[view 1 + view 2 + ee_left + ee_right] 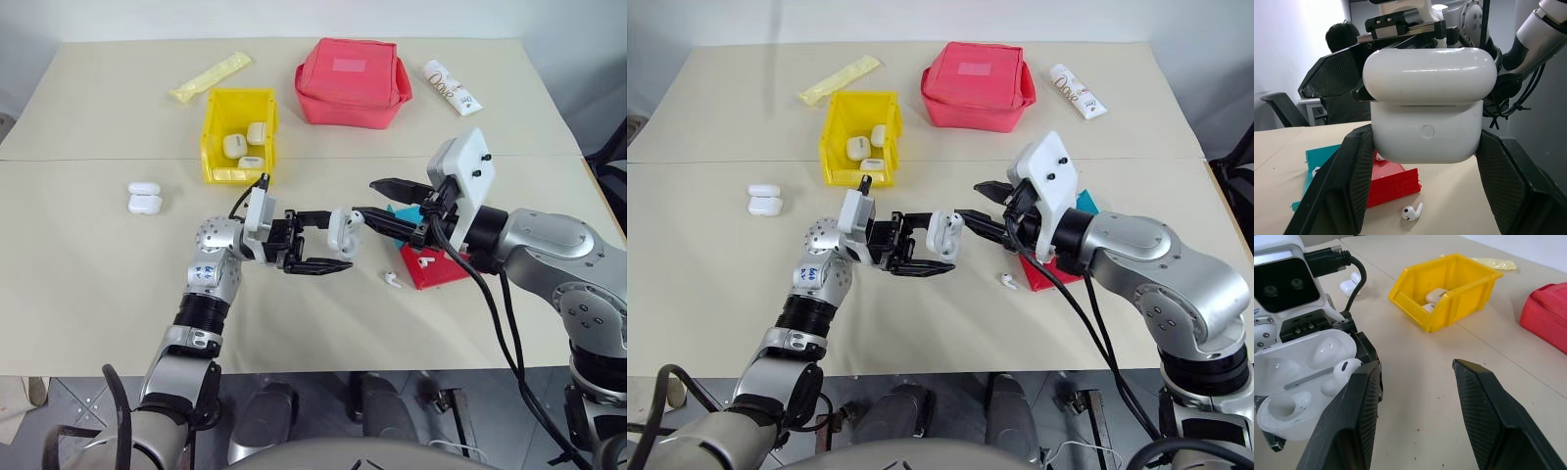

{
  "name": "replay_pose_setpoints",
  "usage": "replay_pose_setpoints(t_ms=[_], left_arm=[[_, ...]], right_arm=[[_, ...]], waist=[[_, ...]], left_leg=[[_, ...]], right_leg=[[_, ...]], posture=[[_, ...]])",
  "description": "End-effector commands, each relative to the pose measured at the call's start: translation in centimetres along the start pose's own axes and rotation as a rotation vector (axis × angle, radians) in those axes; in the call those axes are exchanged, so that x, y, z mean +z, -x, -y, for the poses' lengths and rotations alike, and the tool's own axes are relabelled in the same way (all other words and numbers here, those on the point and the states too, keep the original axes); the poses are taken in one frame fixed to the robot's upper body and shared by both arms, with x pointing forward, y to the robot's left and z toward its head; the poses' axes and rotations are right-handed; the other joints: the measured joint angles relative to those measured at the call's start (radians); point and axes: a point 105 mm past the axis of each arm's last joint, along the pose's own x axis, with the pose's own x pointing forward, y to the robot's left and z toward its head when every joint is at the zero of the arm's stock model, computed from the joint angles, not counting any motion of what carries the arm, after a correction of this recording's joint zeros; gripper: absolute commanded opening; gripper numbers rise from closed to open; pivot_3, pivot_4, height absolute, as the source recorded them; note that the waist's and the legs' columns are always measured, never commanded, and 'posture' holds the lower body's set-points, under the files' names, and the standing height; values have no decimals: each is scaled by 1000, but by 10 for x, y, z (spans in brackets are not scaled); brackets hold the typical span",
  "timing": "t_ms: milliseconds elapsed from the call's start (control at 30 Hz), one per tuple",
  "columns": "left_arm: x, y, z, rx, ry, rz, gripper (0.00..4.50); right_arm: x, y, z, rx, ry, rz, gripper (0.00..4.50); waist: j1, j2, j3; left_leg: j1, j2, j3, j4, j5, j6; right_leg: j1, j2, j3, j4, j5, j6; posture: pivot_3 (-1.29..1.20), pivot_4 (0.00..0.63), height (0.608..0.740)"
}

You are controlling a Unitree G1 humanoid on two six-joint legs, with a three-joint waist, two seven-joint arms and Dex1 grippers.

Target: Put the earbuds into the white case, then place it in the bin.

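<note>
Red pouch [351, 82] and 1 spare case [144, 198] flank the bin [238, 134].

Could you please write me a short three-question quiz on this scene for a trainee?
1. True or false: the left gripper holds the white case with its lid open.
2. How many white cases lie in the yellow bin? A) one B) three C) five
3. Where is the loose earbud on the table?

Key:
1. True; in the right wrist view one earbud already sits in it and the other socket is empty.
2. B.
3. On the bare tabletop beside the teal-and-red tray, below the open right gripper.
</note>
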Motion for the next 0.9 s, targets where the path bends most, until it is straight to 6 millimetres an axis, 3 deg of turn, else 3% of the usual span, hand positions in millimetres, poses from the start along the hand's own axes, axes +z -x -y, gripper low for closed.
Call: replay_pose_setpoints(t_ms=[33,900], left_arm=[[8,-4,-5,-3,-37,15,2756],[5,-13,-5,-18,-34,28,2756]], right_arm=[[17,3,-6,19,46,56,2438],[12,2,-7,1,24,42,2438]], waist=[[0,0,0],[0,0,0]], left_leg=[[0,0,0,0,0,0],[0,0,0,0,0,0]], right_leg=[[0,0,0,0,0,0],[0,0,0,0,0,0]], posture=[[0,150,740],[0,150,740]])
